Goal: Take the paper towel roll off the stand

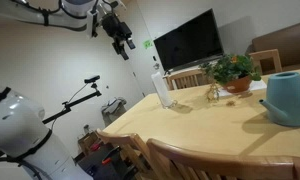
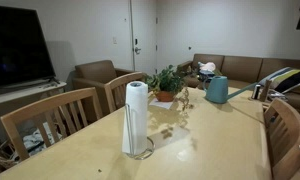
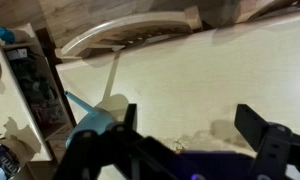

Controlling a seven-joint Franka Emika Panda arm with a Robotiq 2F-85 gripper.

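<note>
— Status?
— Nothing done yet. On the table point(image 2: 210, 140) there's the teal can point(image 2: 217, 90) and the plant point(image 2: 168, 82) at the far end. The paper towel roll point(image 2: 136, 115) sits upright on its stand point(image 2: 142, 153), nearer this end, by the chairs.
— Gripper?
— My gripper point(image 1: 123, 42) hangs high, well apart from the roll, jaws spread, nothing between them. I've everything left to do: reach, grab, lift off.

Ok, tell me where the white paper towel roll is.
In an exterior view the white paper towel roll stands on its wire stand on the wooden table, left of centre, in front of the green potted plant.
</note>
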